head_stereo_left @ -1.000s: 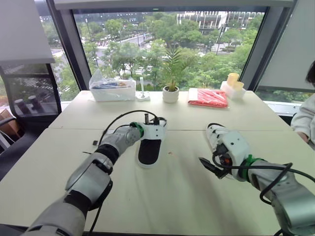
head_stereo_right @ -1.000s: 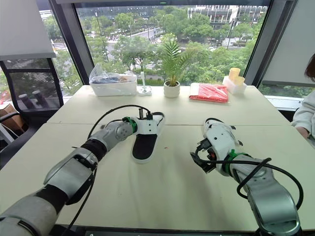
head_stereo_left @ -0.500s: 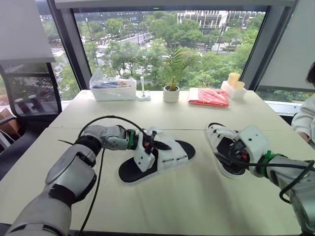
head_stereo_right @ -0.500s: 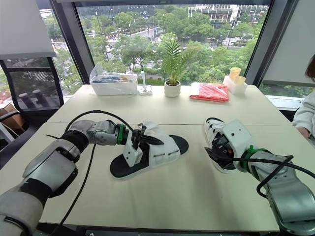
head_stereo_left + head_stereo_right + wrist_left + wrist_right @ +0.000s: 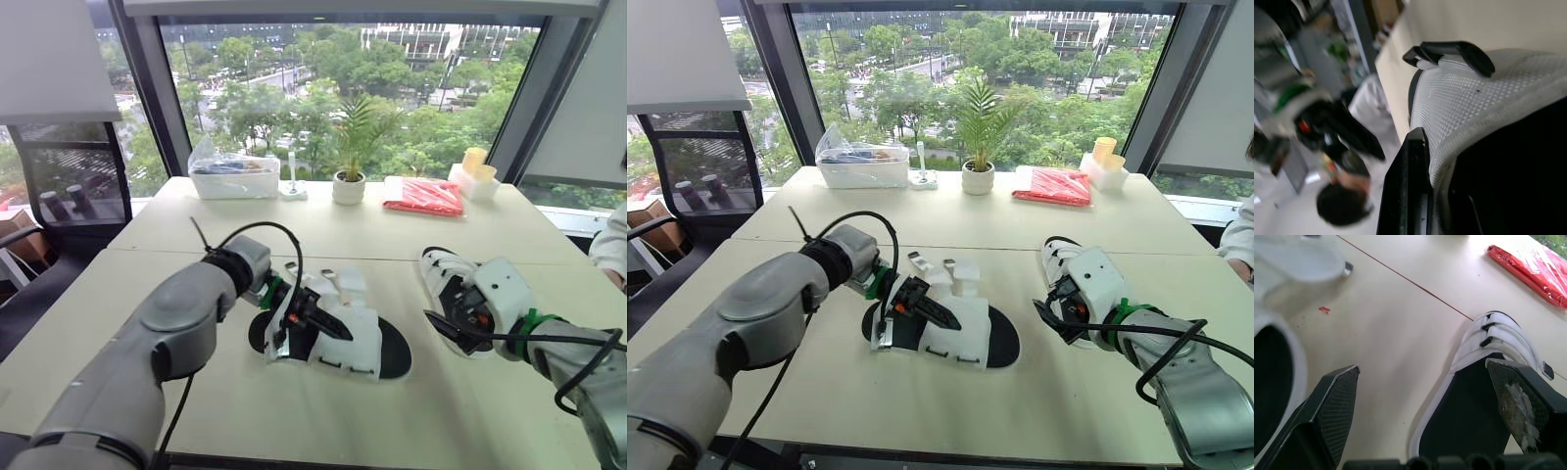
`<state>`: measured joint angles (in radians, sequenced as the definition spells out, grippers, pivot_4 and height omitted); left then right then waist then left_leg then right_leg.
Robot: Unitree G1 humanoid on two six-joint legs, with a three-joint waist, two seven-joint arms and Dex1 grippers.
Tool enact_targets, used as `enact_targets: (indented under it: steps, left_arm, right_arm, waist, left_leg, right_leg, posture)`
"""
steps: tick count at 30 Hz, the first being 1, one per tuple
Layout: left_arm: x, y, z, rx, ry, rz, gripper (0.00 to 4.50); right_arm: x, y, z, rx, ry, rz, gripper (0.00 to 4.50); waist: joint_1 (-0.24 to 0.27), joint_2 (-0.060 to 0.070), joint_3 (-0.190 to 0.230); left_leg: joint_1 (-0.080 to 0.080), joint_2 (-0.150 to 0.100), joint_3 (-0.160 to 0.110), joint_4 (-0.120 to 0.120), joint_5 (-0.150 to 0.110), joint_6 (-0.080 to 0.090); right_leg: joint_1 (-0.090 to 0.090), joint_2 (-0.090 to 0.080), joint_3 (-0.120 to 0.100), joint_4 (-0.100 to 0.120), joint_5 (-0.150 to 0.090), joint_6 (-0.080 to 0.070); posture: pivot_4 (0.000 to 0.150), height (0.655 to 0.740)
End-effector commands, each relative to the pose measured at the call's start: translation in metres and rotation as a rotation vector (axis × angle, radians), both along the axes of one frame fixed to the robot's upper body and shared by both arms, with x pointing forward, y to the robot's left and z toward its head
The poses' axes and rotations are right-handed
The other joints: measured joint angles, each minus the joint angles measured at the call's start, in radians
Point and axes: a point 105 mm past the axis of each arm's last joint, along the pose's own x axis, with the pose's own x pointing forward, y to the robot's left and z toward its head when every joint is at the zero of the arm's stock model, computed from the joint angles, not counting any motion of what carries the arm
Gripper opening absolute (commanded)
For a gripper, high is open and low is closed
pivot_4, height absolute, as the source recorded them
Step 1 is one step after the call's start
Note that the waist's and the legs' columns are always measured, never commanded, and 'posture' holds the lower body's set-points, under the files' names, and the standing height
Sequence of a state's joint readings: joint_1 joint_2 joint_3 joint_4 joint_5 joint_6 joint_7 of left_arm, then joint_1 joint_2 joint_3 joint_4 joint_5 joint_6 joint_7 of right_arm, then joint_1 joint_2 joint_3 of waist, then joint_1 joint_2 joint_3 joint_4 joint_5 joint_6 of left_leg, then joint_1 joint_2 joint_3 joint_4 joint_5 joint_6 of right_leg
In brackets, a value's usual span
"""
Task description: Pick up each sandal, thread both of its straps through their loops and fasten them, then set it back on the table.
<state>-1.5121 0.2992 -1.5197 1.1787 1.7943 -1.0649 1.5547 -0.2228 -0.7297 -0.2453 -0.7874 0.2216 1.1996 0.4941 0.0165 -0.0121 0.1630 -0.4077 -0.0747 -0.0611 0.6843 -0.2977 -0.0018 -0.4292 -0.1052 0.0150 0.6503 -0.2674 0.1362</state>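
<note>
Our left gripper [image 5: 331, 327] pinches the left sandal's [image 5: 358, 338] mesh upper by its edge, so we judge it could slip out when lifted. Our right gripper [image 5: 1422, 374] is spread wide over the right sandal [image 5: 1498, 340] and may shove it.

The sandal [image 5: 1488, 98] has a white mesh-cloth upper; the table [image 5: 1396, 338] looks smooth and matt.

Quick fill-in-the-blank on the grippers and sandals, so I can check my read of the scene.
The left gripper is ____ on the left sandal. The right gripper, by the right sandal, is ____. The packet at the table's far edge is ____.
Missing words: shut; open; red.
</note>
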Motion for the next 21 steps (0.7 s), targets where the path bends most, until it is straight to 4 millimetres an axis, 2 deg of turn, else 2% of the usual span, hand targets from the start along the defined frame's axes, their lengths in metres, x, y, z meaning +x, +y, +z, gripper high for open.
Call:
enact_targets:
  steps: [1, 2, 5, 7, 12, 15, 21]
  left_arm:
    - [0.002, -0.002, 0.012, -0.025, -0.024, -0.026, 0.03]
    - [0.002, -0.002, 0.011, -0.018, -0.020, -0.023, 0.03]
    - [0.004, 0.000, 0.003, 0.031, 0.012, 0.036, 0.98]
    - [0.005, 0.002, 0.000, 0.057, 0.027, 0.065, 1.93]
    - [0.014, 0.008, -0.009, 0.098, 0.093, 0.266, 4.36]
    - [0.019, 0.013, -0.006, 0.089, 0.129, 0.359, 4.44]
    - [0.033, 0.048, 0.000, 0.103, 0.212, 0.594, 4.44]
  right_arm:
    - [-0.004, 0.004, 0.009, -0.020, -0.041, 0.011, 4.50]
    - [-0.004, 0.004, 0.008, -0.024, -0.039, 0.009, 4.50]
    - [-0.005, 0.004, 0.008, -0.024, -0.037, 0.006, 4.50]
    - [-0.005, 0.005, 0.007, -0.023, -0.036, 0.006, 4.50]
    - [-0.004, 0.008, 0.006, -0.020, -0.035, 0.010, 4.50]
    - [-0.003, 0.010, 0.006, -0.017, -0.036, 0.016, 4.50]
    - [-0.001, 0.016, 0.002, -0.007, -0.022, 0.047, 4.50]
  waist:
    - [-0.001, 0.000, 0.000]
    - [-0.002, 0.000, 0.000]
    - [-0.001, 0.000, 0.000]
    - [-0.001, 0.000, 0.000]
    - [-0.001, 0.000, 0.000]
    - [-0.001, -0.001, 0.000]
    - [-0.005, -0.001, 0.000]
  left_leg:
    - [0.000, 0.000, 0.000, 0.000, 0.000, 0.000]
    - [0.000, 0.000, 0.000, 0.000, 0.000, 0.000]
    - [0.000, 0.000, 0.000, 0.000, 0.000, 0.000]
    - [0.000, 0.000, 0.000, 0.000, 0.000, 0.000]
    - [0.000, 0.000, 0.001, 0.000, 0.000, 0.000]
    - [0.000, 0.000, 0.001, 0.001, 0.000, 0.000]
    - [0.001, 0.000, 0.001, 0.001, 0.000, 0.000]
  right_leg:
    - [0.000, 0.000, 0.000, 0.000, 0.000, 0.000]
    - [0.000, 0.000, 0.000, 0.000, 0.000, 0.000]
    - [0.000, 0.000, 0.000, 0.000, 0.000, 0.000]
    - [0.000, 0.000, 0.000, 0.000, 0.000, 0.000]
    - [0.000, -0.001, 0.000, 0.000, 0.000, 0.000]
    - [0.000, -0.001, 0.000, 0.000, 0.000, 0.000]
    - [-0.001, -0.001, 0.000, 0.000, 0.000, 0.000]
  posture:
    - [0.150, 0.7374]
    - [0.150, 0.7374]
    - [0.150, 0.7374]
    - [0.150, 0.7374]
    - [0.150, 0.7374]
    - [0.150, 0.7374]
    - [0.150, 0.7374]
